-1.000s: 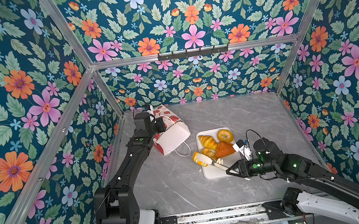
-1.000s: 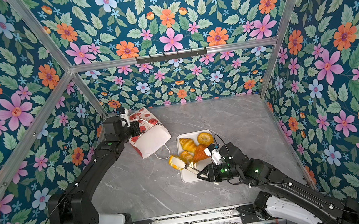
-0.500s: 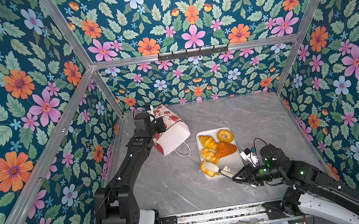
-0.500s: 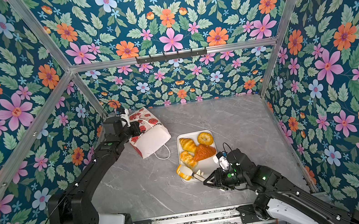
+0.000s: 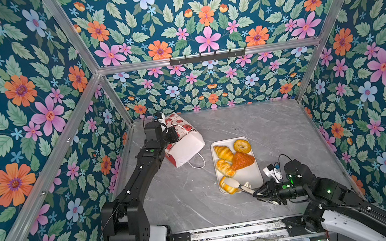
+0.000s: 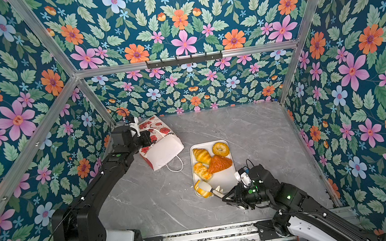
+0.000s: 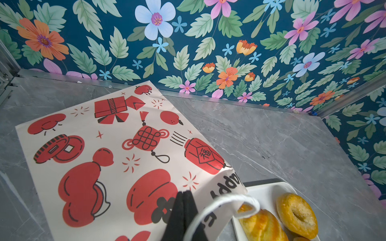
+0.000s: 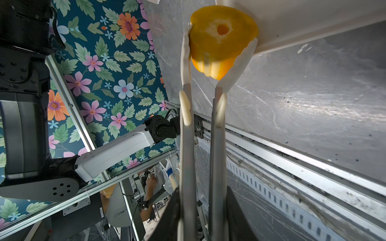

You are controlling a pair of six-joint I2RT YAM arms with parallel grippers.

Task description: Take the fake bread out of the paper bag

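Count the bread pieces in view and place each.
5. On the tray: a croissant, a bagel, a triangular piece, a second croissant. A second bagel, gripped by tongs, at its near corner. The bag may hide more.

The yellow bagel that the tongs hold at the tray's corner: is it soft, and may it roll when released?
Probably soft: the bagel looks squeezed out of round between the tongs. Likely light, since such thin tongs hold it. It stands on edge at the tray corner, so it may roll or tip off.
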